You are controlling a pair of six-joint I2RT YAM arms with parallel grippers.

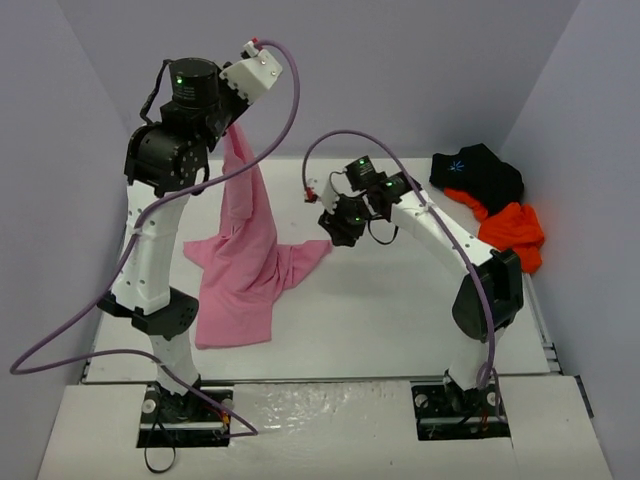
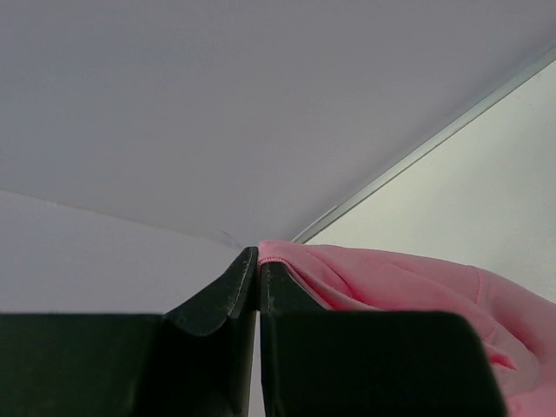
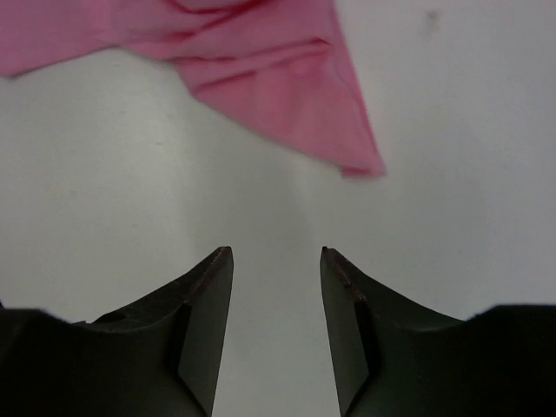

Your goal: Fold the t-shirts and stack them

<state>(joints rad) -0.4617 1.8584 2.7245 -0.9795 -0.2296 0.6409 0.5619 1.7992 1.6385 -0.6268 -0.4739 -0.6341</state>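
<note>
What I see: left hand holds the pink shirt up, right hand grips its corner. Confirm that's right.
Wrong on the right hand: the right wrist view shows its jaws apart and empty, the corner of the pink shirt lying ahead of them on the table. The left hand does hold that shirt up.

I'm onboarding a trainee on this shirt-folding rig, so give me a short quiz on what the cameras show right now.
1. True or false: the left fingers are shut on the pink t-shirt, lifting part of it off the table.
2. Where do the black t-shirt and orange t-shirt lie? A) near left corner B) far right corner C) under the pink one
3. Fill in: the right fingers stand apart, holding ____.
Key: 1 true; 2 B; 3 nothing.
</note>
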